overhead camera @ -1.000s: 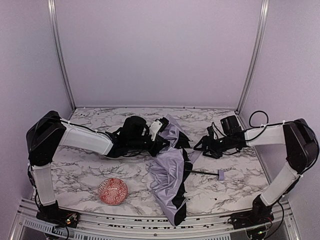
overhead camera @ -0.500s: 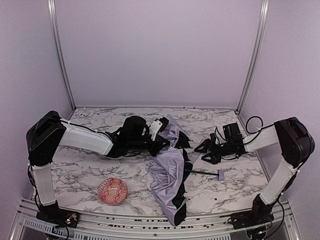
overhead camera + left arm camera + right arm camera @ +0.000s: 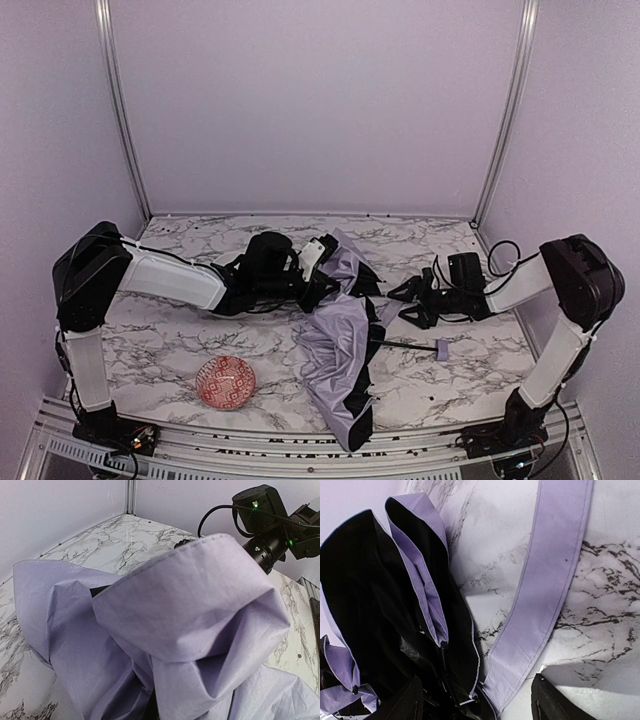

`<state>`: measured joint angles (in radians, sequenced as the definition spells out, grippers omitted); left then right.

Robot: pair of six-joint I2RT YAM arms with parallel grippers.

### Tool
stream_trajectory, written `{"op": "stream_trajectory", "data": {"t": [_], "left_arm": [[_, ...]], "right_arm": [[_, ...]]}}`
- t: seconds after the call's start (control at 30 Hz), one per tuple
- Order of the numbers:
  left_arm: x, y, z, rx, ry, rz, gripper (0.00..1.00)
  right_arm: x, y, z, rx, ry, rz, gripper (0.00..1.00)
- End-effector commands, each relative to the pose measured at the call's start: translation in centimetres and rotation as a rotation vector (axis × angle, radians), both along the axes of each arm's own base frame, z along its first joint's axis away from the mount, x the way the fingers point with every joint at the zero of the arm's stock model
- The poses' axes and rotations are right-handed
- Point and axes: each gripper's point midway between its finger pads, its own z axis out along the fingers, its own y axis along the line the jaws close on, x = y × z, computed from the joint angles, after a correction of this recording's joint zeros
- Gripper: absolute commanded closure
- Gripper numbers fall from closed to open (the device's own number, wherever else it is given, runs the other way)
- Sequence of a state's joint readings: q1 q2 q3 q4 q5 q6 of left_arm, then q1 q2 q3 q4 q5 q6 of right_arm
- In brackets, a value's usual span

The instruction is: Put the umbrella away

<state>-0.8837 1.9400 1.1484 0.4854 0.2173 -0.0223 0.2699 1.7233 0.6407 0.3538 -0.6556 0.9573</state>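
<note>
Marble tabletop [image 3: 170, 340]; the right gripper [image 3: 401, 305], spread wide and empty, faces the strap [image 3: 545, 580] of the umbrella [image 3: 338, 350] just ahead; cloth [image 3: 175, 620] hides the left gripper's [image 3: 322, 278] hold.

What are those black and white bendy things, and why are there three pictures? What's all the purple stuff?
Those are two robot arms, each ending in a two-finger pincer called a gripper. The big picture comes from a camera up above; the other two come from little cameras on the arms' wrists. On the marble table lie a half-folded purple umbrella and a red patterned bowl. The left gripper is right at the umbrella's cloth, which fills its camera, so I can't see whether it is pinching. The right gripper is open, holding nothing, with the umbrella's purple strap lying just in front of it.
</note>
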Motion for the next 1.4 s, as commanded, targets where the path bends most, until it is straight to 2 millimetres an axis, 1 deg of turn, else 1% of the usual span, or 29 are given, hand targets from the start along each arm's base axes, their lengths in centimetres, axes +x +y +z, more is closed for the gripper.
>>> {"op": "stream_trajectory", "data": {"t": [0.0,0.07,0.13,0.2,0.37,0.43,0.47,0.6,0.67,0.73,0.77,0.8,0.83,0.97,1.03,1.07,1.13,1.17,1.2,1.23,1.27,1.33,1.37], "left_arm": [[-0.3,-0.3,2.8,-0.055,-0.052,-0.017,1.00],[-0.3,-0.3,2.8,-0.055,-0.052,-0.018,1.00],[-0.3,-0.3,2.8,-0.055,-0.051,-0.017,1.00],[-0.3,-0.4,2.8,-0.056,-0.050,-0.019,1.00],[-0.3,-0.2,2.9,-0.057,-0.052,-0.017,1.00],[-0.4,-0.2,2.9,-0.056,-0.051,-0.017,1.00],[-0.4,-0.2,2.9,-0.057,-0.051,-0.017,1.00],[-0.3,-0.3,2.8,-0.056,-0.049,-0.016,1.00],[-0.3,-0.3,2.7,-0.055,-0.048,-0.016,1.00],[-0.3,-0.3,2.6,-0.053,-0.049,-0.017,1.00],[-0.3,-0.3,2.6,-0.055,-0.049,-0.018,1.00],[-0.3,-0.4,2.7,-0.055,-0.050,-0.018,1.00],[-0.3,-0.4,2.6,-0.055,-0.048,-0.020,1.00],[-0.4,-0.4,2.5,-0.052,-0.050,-0.027,1.00],[-1.2,-0.6,2.7,-0.055,-0.061,-0.077,1.00],[-1.8,-0.9,2.9,-0.063,-0.064,-0.119,1.00],[-3.3,-1.5,3.9,-0.088,-0.082,-0.207,1.00],[-4.3,-1.9,4.8,-0.102,-0.112,-0.257,1.00],[-5.7,-2.3,6.1,-0.120,-0.156,-0.323,1.00],[-7.2,-2.6,7.1,-0.138,-0.197,-0.389,1.00],[-8.4,-2.9,7.9,-0.154,-0.230,-0.452,1.00],[-10.6,-3.1,9.2,-0.199,-0.247,-0.574,1.00],[-11.2,-3.2,9.6,-0.215,-0.246,-0.610,1.00]], "right_arm": [[-0.7,-0.4,-0.9,0.048,0.073,-0.080,0.28],[-1.0,-0.5,-1.3,0.063,0.093,-0.103,0.27],[-0.9,-0.3,-1.3,0.092,0.101,-0.117,0.27],[-0.6,-0.2,-1.5,0.109,0.104,-0.132,0.26],[0.3,-0.5,-1.8,0.088,0.091,-0.161,0.25],[0.6,-0.3,-1.9,0.091,0.093,-0.151,0.25],[1.1,-0.1,-1.5,0.103,0.068,-0.143,0.25],[1.5,0.4,-1.5,0.105,0.050,-0.120,0.24],[1.8,0.6,-1.1,0.110,0.026,-0.109,0.24],[2.2,0.8,-0.9,0.102,0.003,-0.089,0.26],[2.4,0.8,-0.9,0.097,-0.004,-0.082,0.28],[2.6,0.9,-1.0,0.094,-0.011,-0.075,0.32],[2.7,1.0,-1.1,0.094,-0.012,-0.071,0.38],[3.0,1.1,-1.7,0.118,-0.016,-0.060,0.74],[3.3,0.8,-1.8,0.115,-0.031,-0.064,0.92],[3.6,0.8,-1.7,0.114,-0.050,-0.059,0.99],[4.6,1.0,-1.1,0.106,-0.102,-0.022,1.00],[5.4,1.4,-0.7,0.100,-0.136,0.014,1.00],[5.8,1.8,-0.7,0.089,-0.150,0.056,1.00],[6.6,2.2,-0.4,0.080,-0.181,0.091,1.00],[7.1,2.5,-0.3,0.067,-0.200,0.116,1.00],[8.3,2.9,0.7,0.044,-0.270,0.152,1.00],[8.9,3.2,1.4,0.031,-0.312,0.173,1.00]]}}
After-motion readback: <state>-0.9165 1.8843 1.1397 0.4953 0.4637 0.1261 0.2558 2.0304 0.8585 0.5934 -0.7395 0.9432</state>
